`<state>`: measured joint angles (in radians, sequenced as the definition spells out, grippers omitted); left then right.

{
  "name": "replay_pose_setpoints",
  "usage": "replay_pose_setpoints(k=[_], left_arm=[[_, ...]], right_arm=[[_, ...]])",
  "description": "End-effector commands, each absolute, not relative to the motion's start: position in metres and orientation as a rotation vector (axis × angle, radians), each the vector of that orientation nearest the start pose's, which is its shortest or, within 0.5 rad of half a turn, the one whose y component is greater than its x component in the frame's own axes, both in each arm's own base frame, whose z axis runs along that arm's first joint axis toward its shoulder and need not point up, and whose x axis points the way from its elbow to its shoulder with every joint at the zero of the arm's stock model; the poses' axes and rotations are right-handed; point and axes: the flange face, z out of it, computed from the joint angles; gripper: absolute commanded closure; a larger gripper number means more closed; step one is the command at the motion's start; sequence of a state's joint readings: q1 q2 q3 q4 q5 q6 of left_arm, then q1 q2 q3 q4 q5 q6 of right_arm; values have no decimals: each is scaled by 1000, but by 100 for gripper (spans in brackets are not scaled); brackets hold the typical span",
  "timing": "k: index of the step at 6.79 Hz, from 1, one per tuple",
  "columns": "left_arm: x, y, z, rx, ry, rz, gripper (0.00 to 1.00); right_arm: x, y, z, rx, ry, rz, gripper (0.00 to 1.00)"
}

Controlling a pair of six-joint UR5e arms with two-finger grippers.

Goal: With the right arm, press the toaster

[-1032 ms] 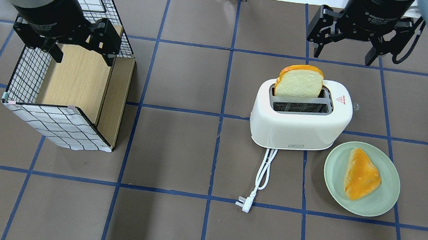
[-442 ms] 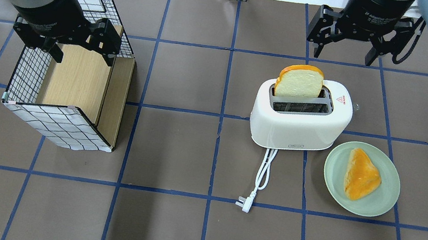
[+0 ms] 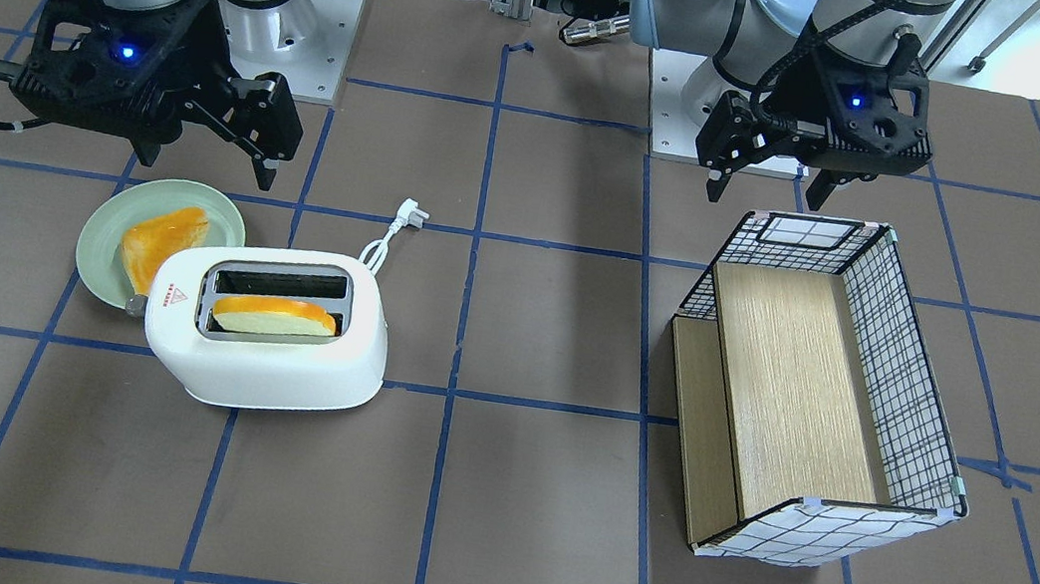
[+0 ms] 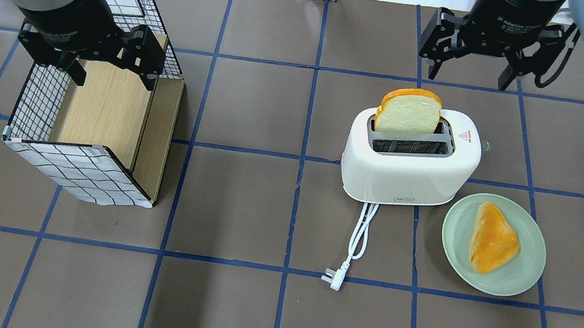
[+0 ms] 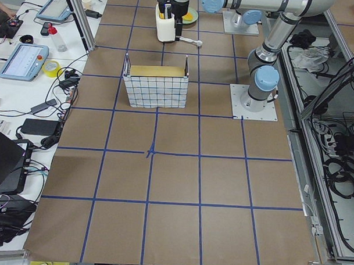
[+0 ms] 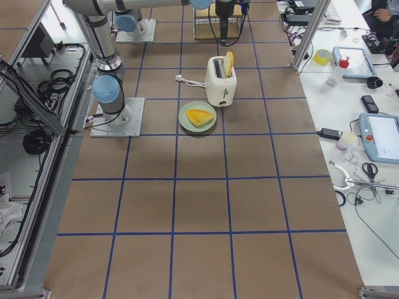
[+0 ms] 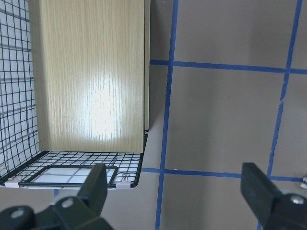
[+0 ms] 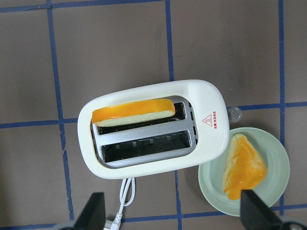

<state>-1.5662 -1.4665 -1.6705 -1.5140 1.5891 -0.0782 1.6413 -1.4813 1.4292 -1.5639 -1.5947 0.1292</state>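
The white two-slot toaster point(image 4: 408, 169) stands right of the table's middle, with a red triangle sticker and a small silver knob point(image 4: 486, 144) on its right end. A bread slice point(image 4: 409, 112) stands in its far slot; the near slot is empty. Its white cord and plug point(image 4: 355, 241) lie toward the robot. My right gripper point(image 4: 472, 69) is open and empty, held above the table beyond the toaster and apart from it. The right wrist view looks straight down on the toaster point(image 8: 153, 170). My left gripper point(image 4: 114, 74) is open and empty over the wire basket point(image 4: 80, 172).
A pale green plate point(image 4: 525, 271) with a wedge of toast point(image 4: 492, 238) lies just right of the toaster, almost touching it. The basket with a wooden liner point(image 3: 801, 369) stands at the left. Cables and tape lie past the table's far edge.
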Motion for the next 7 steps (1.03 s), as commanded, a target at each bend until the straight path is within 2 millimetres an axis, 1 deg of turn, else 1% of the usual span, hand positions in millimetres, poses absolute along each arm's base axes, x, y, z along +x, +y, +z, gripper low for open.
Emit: replay_pose_setpoints(k=[1, 2, 6, 7], left_arm=[[-129, -454, 494, -130, 3121, -97, 0], [-129, -454, 494, -130, 3121, -97, 0], [-130, -454, 494, -130, 3123, -97, 0], [-129, -454, 494, -130, 3121, -97, 0]], right_arm=[[168, -524, 512, 98, 3159, -79, 95], [168, -523, 514, 103, 3158, -81, 100], [169, -526, 513, 107, 3155, -81, 100], [155, -532, 514, 141, 3154, -87, 100]])
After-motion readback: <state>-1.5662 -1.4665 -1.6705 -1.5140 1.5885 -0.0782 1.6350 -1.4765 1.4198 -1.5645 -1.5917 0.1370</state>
